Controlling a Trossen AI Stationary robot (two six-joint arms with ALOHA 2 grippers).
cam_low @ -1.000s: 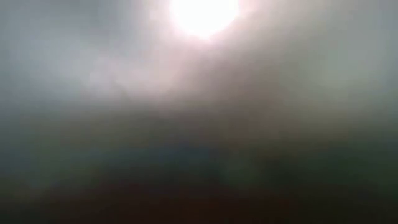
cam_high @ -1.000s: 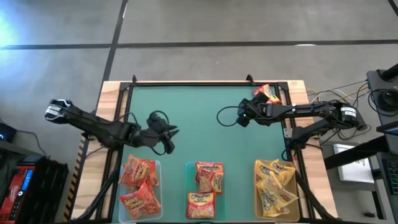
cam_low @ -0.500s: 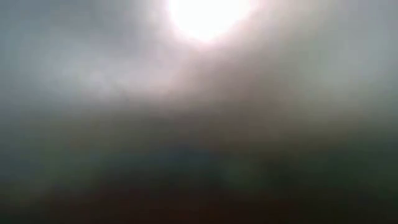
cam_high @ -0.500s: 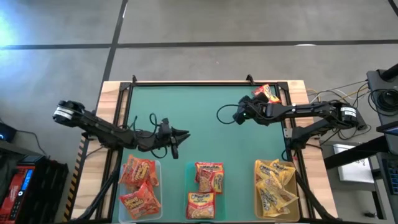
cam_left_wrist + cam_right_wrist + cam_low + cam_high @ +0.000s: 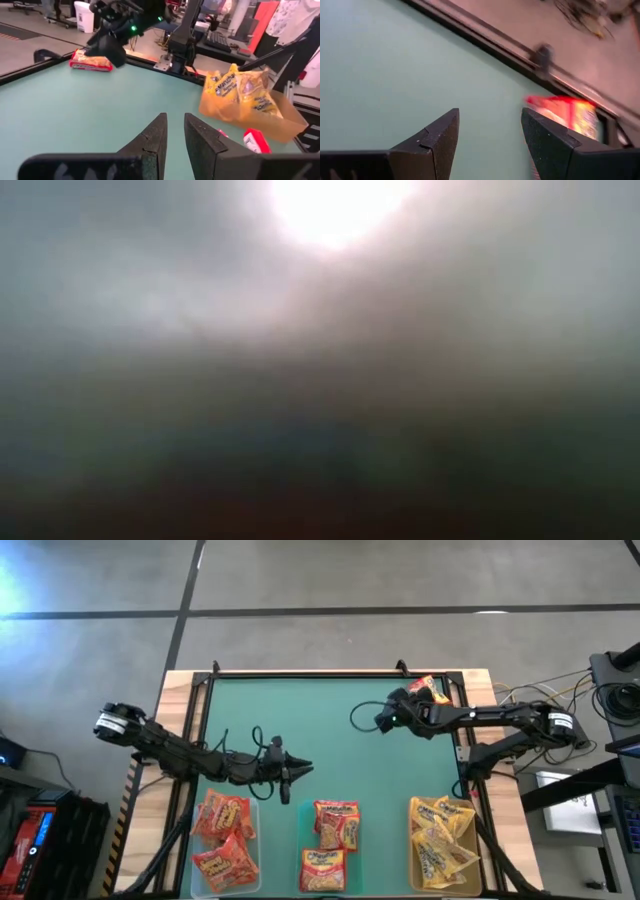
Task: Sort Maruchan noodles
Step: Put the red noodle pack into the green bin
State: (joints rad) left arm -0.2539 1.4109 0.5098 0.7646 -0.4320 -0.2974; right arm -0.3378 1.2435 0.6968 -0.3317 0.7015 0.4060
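Covering the table, a green mat (image 5: 330, 730) is seen with three shallow bins of crinkly ramen packets along its near edge: red (image 5: 222, 830), orange-red (image 5: 330, 830), yellow (image 5: 442, 835). One red-yellow packet (image 5: 428, 690) lies at the far right corner, just beside the spread right gripper (image 5: 383, 720). Left gripper (image 5: 300, 768) is nearly pressed together, empty.

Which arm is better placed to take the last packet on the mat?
Right. Its open pincer is just beside the packet at the far right corner; the left pincer is far away, near the bins.
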